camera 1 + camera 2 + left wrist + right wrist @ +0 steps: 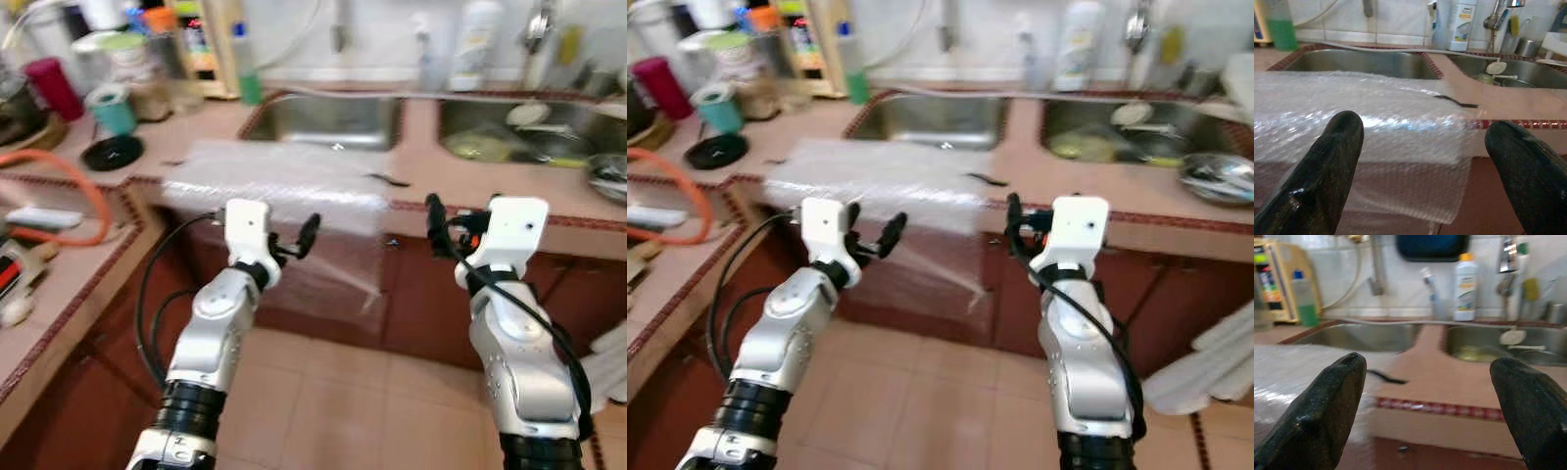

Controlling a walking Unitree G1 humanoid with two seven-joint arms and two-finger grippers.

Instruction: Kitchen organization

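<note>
Left gripper (pixel 292 238) and right gripper (pixel 449 223), fingers spread wide and holding nothing, hover near the counter (pixel 431 147) edge, where a translucent, apparently bubble-textured plastic sheet (pixel 284 181) drapes over the front, in front of the left steel sink (pixel 333 122).

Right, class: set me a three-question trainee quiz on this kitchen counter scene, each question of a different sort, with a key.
1. True or false: the clear bubble-wrap sheet hangs over the counter's front edge.
2. What lies on the pink counter beside the sheet's right end? A) a thin black utensil B) a red mug C) a banana
3. Fill in: both the left gripper and the right gripper hover with fingers ____, holding nothing.

Key:
1. True; it drapes down over the brown cabinet front.
2. A, the thin black utensil, lying in front of the left steel sink basin.
3. Open.
</note>
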